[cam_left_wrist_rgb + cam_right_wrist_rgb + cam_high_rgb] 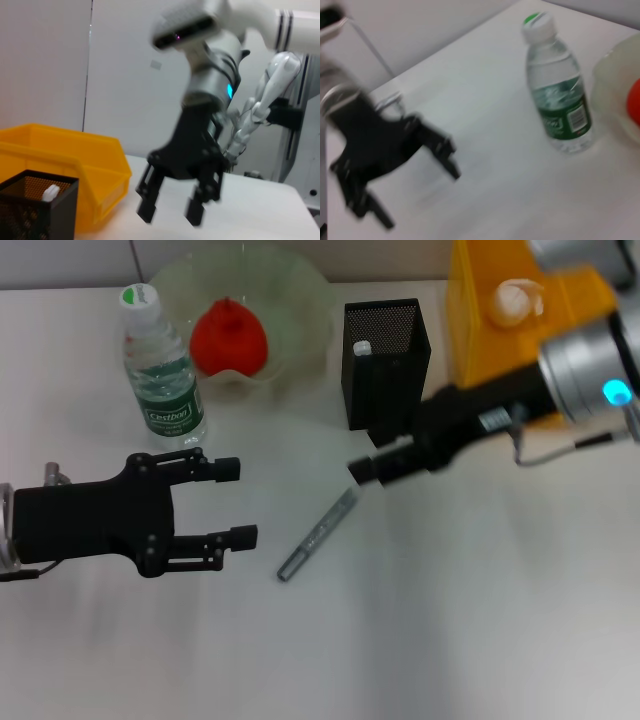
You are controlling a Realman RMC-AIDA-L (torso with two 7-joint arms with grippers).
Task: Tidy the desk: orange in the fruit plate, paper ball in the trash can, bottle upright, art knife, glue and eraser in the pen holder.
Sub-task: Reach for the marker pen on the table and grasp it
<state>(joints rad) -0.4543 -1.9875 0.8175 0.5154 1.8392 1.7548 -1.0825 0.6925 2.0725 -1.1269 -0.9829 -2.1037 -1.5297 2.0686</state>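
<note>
Between the open left pincer (240, 502) and open right pincer (362, 469) lies the art knife (318, 534).

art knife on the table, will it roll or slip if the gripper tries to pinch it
The art knife looks slim, rigid and metallic, lying flat on the smooth white table, so it may skid or roll if nudged sideways. Its low profile probably leaves the right gripper little to grasp.

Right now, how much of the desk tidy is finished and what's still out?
Done: the orange sits in the fruit plate, the paper ball is in the yellow trash can, the bottle stands upright, and one white item is in the pen holder. In hand: nothing; the right gripper hovers beside the art knife; the left gripper is open, empty. Left: the art knife.
</note>
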